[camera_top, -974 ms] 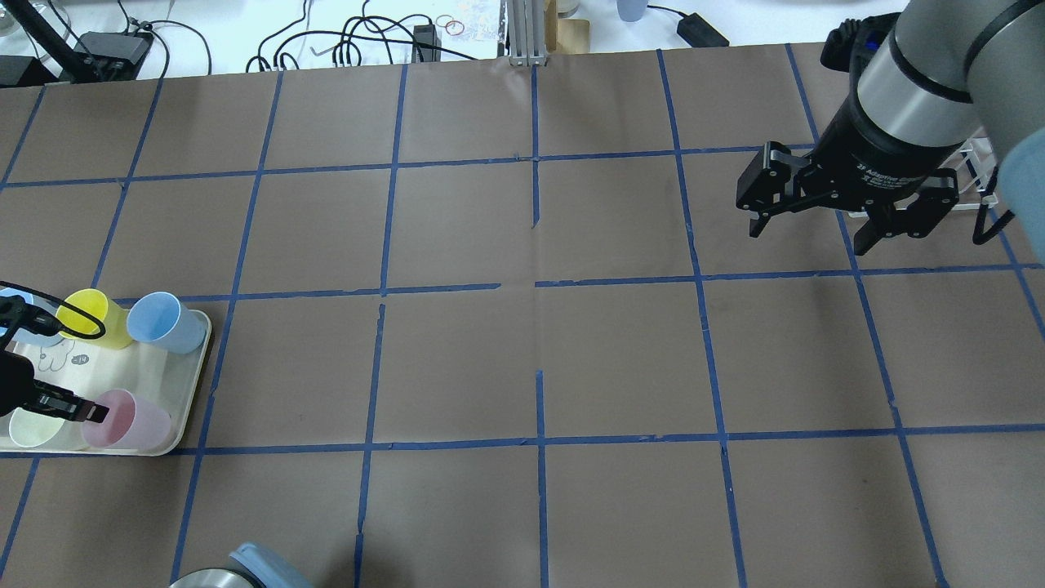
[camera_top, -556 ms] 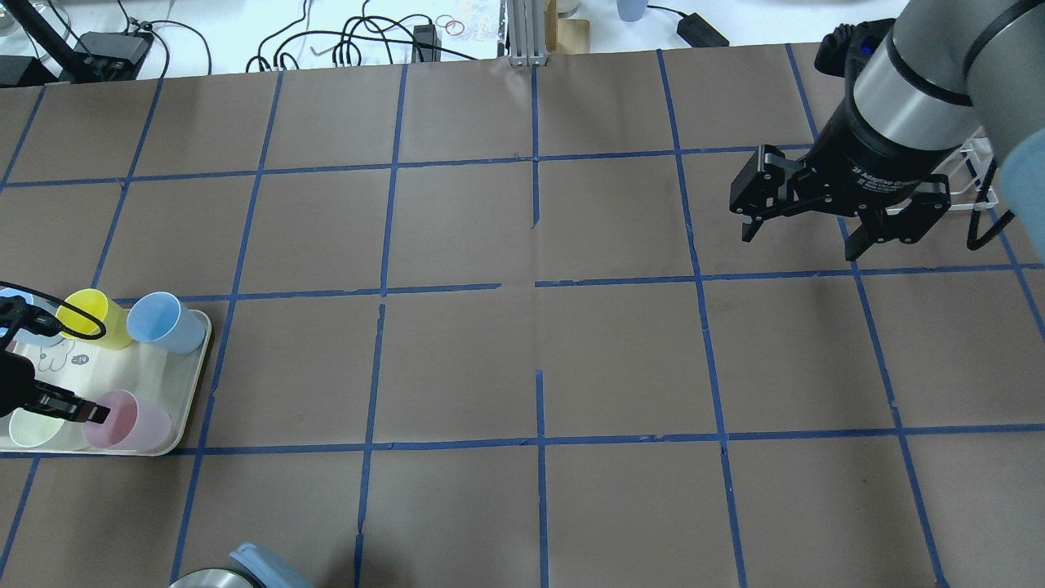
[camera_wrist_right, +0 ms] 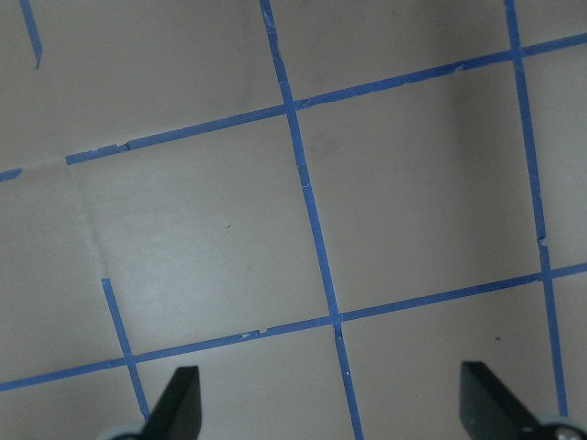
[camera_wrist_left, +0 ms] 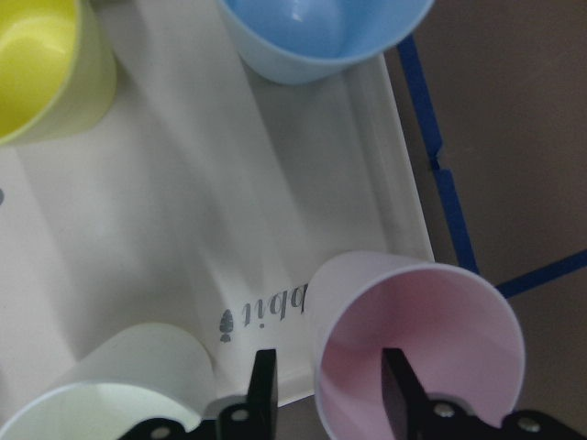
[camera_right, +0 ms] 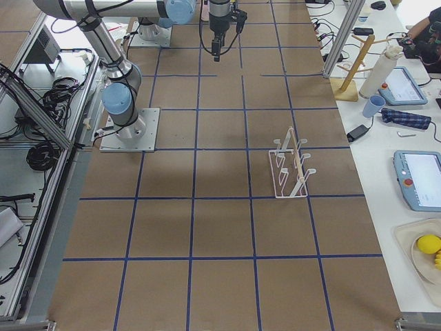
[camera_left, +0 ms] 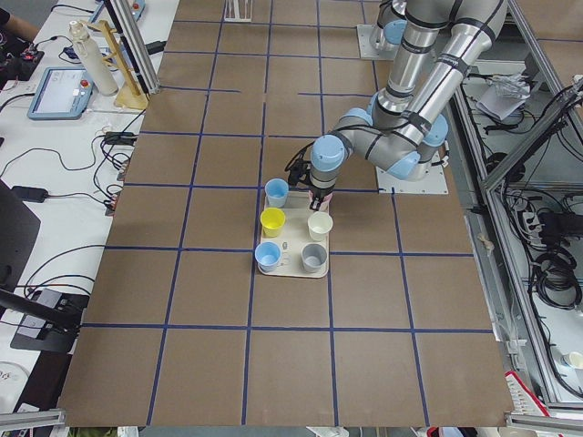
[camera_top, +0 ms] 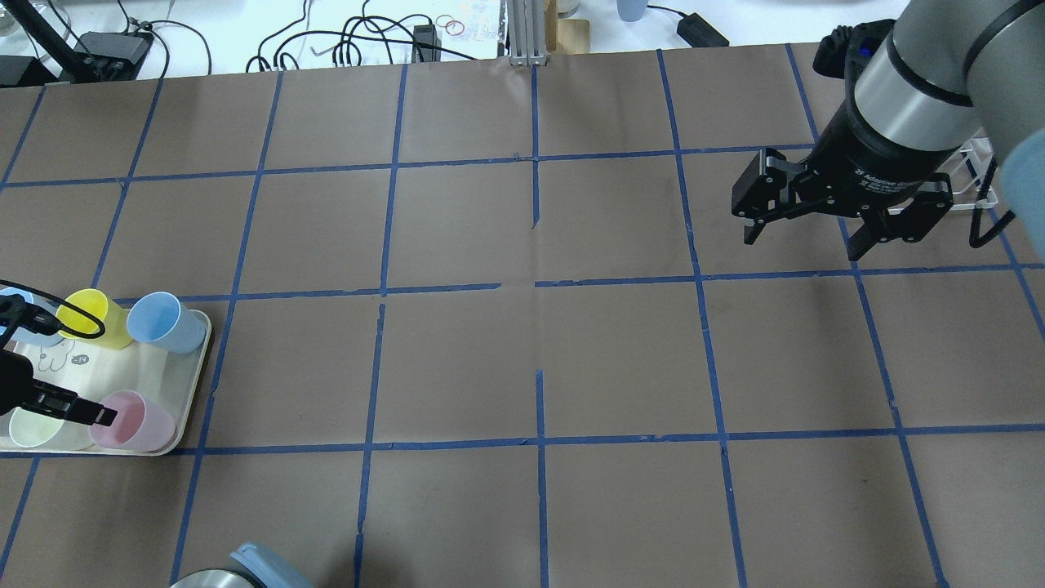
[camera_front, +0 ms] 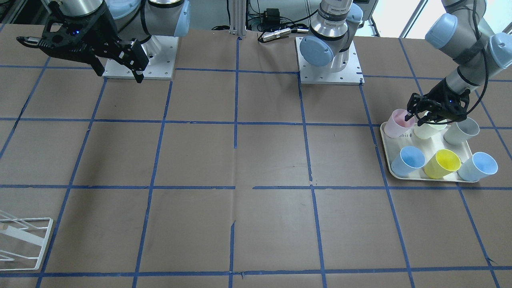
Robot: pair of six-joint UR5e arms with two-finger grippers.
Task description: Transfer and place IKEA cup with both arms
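The pink IKEA cup (camera_wrist_left: 417,353) sits at the corner of the white tray (camera_wrist_left: 275,183), just beside the cream cup (camera_wrist_left: 119,385), its rim wall between the parted, seemingly unpinched fingers of the left hand (camera_wrist_left: 329,371), so a shallow rim pinch could tip it off the tray, while the right hand (camera_top: 800,245) hangs spread, well apart.

Near arm, the right arm (camera_right: 105,48), rises from its base plate (camera_right: 145,138) at the left edge and reaches across the top. The right gripper (camera_right: 222,36) hangs above the taped brown table (camera_right: 220,234). White wire rack (camera_right: 291,165) stands right of centre, well apart from it.
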